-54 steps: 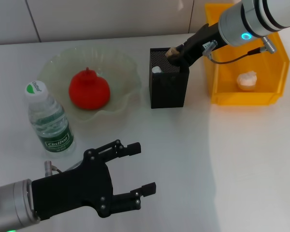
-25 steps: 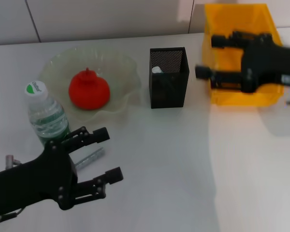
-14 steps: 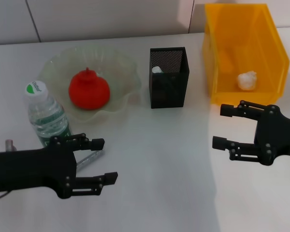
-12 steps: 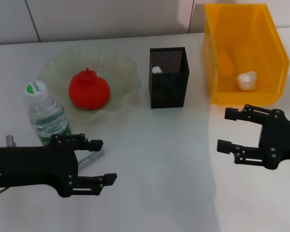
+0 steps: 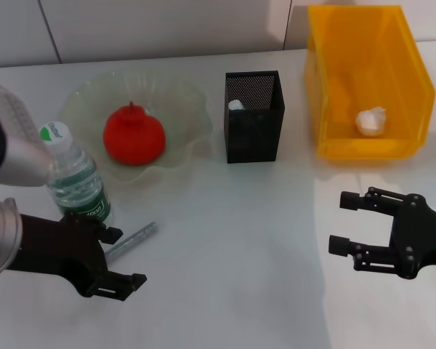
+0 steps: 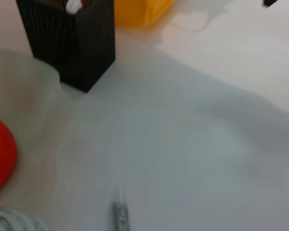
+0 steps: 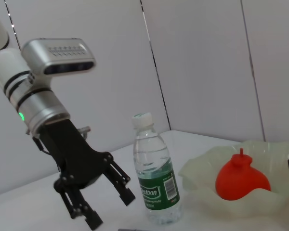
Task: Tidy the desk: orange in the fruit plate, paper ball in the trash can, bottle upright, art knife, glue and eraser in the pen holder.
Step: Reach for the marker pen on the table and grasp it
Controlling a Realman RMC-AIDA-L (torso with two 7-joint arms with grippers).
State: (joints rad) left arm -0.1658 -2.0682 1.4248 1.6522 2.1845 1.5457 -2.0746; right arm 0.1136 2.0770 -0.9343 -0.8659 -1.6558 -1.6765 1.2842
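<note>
A red-orange fruit (image 5: 134, 136) lies in the pale glass fruit plate (image 5: 182, 98). The paper ball (image 5: 370, 120) lies in the yellow trash bin (image 5: 327, 87). The water bottle (image 5: 76, 177) stands upright. The black mesh pen holder (image 5: 254, 134) holds a white item (image 5: 236, 105). A silver art knife (image 5: 132, 240) lies on the table beside the bottle. My left gripper (image 5: 123, 256) is open and empty, hovering just by the knife; it also shows in the right wrist view (image 7: 111, 210). My right gripper (image 5: 341, 222) is open and empty, in front of the bin.
The white table (image 5: 232, 240) runs between both grippers. A tiled wall (image 5: 152, 29) stands behind. The left arm's silver link (image 5: 11, 142) hangs over the table's left edge, next to the bottle. The left wrist view shows the knife tip (image 6: 119, 216) and the pen holder (image 6: 72, 43).
My left gripper has shifted left and down toward the knife, and the arm's silver link has swung in at the left. My right gripper has dropped slightly.
</note>
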